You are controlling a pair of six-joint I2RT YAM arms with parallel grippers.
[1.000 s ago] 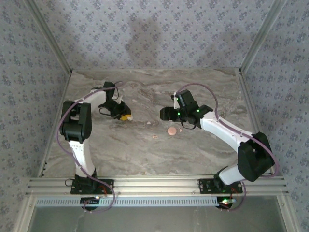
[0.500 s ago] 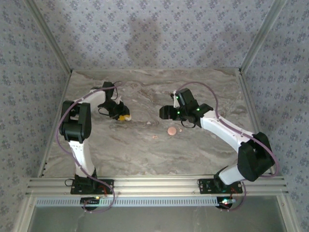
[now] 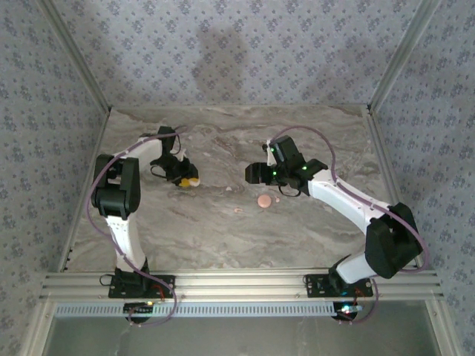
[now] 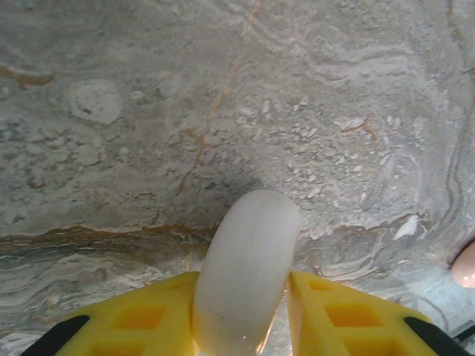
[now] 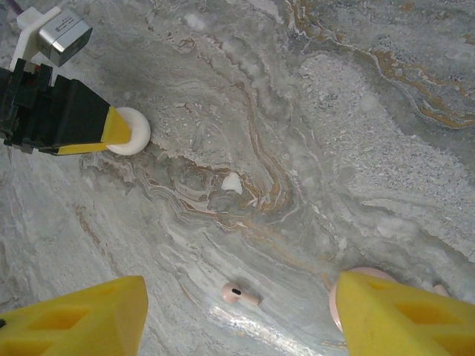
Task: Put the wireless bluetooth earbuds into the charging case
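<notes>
Hovering over the grey marbled stone table (image 3: 223, 237), the right gripper (image 5: 239, 315) has its yellow fingers spread wide, holding nothing. We note one small pinkish-white plastic earbud with a short stem (image 5: 239, 294) lying on the table between those fingers, clear of both. A pink round disc (image 5: 355, 285) sits just beside one finger, partly hidden. Farther out lies a second tiny white bit (image 5: 232, 182), alone. Beyond it, the left gripper (image 4: 245, 319) clamps a white round plastic disc (image 4: 249, 267) on edge between yellow pads, low over the table; we cannot tell whether it touches.
</notes>
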